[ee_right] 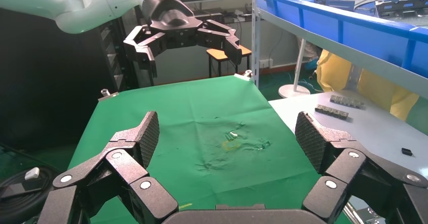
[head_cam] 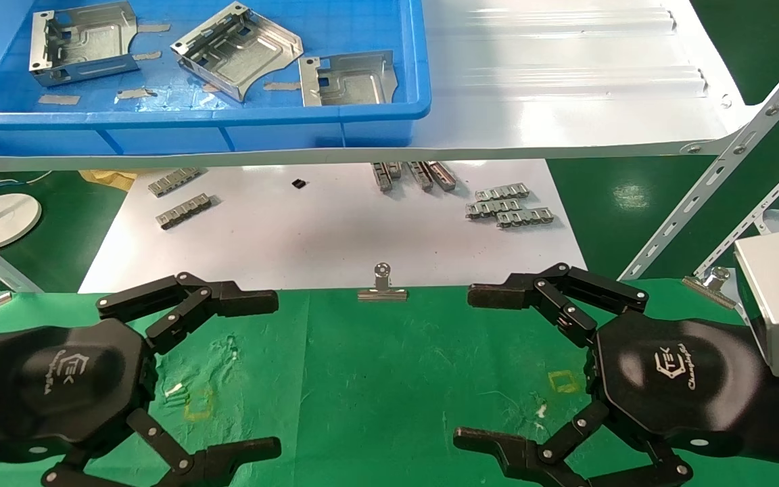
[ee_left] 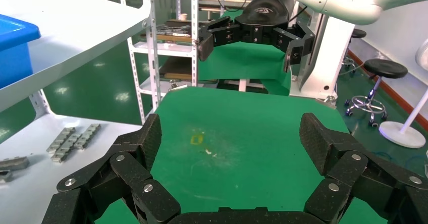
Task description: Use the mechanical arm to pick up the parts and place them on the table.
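Three shiny silver parts (head_cam: 82, 42) (head_cam: 237, 49) (head_cam: 347, 80) lie in a blue bin (head_cam: 193, 122) on the white shelf, above and beyond both hands. The bin also shows in the right wrist view (ee_right: 353, 27). The green-cloth table (head_cam: 376, 379) lies below the hands. My left gripper (head_cam: 264, 375) is open and empty over the table's left side; its own view (ee_left: 232, 143) shows only cloth between the fingers. My right gripper (head_cam: 477, 368) is open and empty over the right side, facing the left one, with only cloth between its fingers in its own view (ee_right: 227, 138).
A white sheet (head_cam: 328, 230) beyond the cloth carries small grey ribbed strips (head_cam: 508, 206) (head_cam: 183, 210). Binder clips (head_cam: 383, 287) (head_cam: 711, 284) grip the cloth's far edge. Slotted shelf struts (head_cam: 721, 169) rise at the right. Yellow square outlines (head_cam: 198, 404) (head_cam: 563, 381) mark the cloth.
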Action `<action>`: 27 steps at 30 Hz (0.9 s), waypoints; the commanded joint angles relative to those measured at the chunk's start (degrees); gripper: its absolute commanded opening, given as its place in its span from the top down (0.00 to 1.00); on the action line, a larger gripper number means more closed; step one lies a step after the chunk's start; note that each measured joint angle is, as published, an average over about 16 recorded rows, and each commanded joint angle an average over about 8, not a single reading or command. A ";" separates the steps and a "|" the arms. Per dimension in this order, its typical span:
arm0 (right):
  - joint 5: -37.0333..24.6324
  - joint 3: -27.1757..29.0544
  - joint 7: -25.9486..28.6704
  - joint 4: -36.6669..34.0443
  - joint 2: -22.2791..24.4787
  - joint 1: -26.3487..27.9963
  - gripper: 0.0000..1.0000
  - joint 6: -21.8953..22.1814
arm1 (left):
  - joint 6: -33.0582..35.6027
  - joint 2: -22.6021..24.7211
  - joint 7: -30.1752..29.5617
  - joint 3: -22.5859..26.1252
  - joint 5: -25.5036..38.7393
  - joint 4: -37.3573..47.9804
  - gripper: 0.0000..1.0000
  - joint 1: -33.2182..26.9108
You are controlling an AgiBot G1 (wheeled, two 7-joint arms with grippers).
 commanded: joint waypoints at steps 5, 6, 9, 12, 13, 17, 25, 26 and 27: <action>0.00 0.00 0.00 0.00 0.00 0.00 0.00 0.00 | 0.00 0.00 0.00 0.00 0.00 0.00 0.00 0.00; 0.00 0.00 0.00 0.00 0.00 0.00 0.00 0.00 | 0.00 0.00 0.00 0.00 0.00 0.00 0.00 0.00; 0.00 0.00 0.00 0.00 0.00 0.00 0.00 0.00 | 0.00 0.00 0.00 0.00 0.00 0.00 0.00 0.00; 0.00 0.00 0.00 0.00 0.00 0.00 0.00 0.00 | 0.00 0.00 0.00 0.00 0.00 0.00 0.00 0.00; 0.00 0.00 0.00 0.00 0.00 0.00 0.00 0.00 | 0.00 0.00 0.00 0.00 0.00 0.00 0.00 0.00; 0.00 0.00 0.00 0.00 0.00 0.00 0.38 0.00 | 0.00 0.00 0.00 0.00 0.00 0.00 0.00 0.00; 0.00 0.00 0.00 0.00 0.00 0.00 1.00 0.00 | 0.00 0.00 0.00 0.00 0.00 0.00 0.00 0.00; 0.00 0.00 0.00 0.00 0.00 0.00 1.00 0.00 | 0.00 0.00 0.00 0.00 0.00 0.00 0.00 0.00; 0.00 0.00 0.00 0.00 0.00 0.00 1.00 0.00 | 0.00 0.00 0.00 0.00 0.00 0.00 0.00 0.00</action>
